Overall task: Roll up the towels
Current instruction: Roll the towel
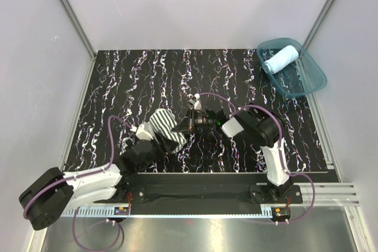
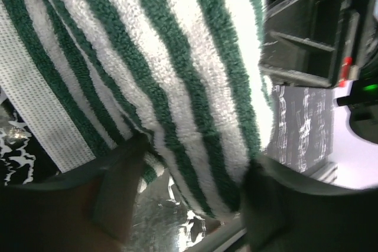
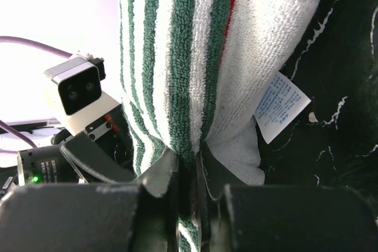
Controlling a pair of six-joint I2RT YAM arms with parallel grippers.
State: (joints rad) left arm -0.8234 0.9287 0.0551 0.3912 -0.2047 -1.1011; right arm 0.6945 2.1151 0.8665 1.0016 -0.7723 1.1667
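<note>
The striped green-and-white towel [image 1: 166, 126] is bunched up above the black marbled table, held by my right gripper. My left gripper [image 1: 153, 137] is open around it from the left. In the left wrist view the towel [image 2: 153, 69] fills the frame and sits between the two wide-set fingers [image 2: 118, 187], touching both. My right gripper [image 1: 185, 124] is shut on a fold of the towel [image 3: 189, 57], and its jaws pinch the cloth [image 3: 192, 166]. A white care tag [image 3: 282, 105] hangs from the towel. The light blue towel [image 1: 282, 58] lies rolled in the teal tub.
The translucent teal tub [image 1: 310, 79] stands at the table's far right corner. The black marbled table top [image 1: 124, 87] is bounded by metal frame posts and white walls. The left arm's wrist camera [image 3: 80, 90] is close to the right gripper.
</note>
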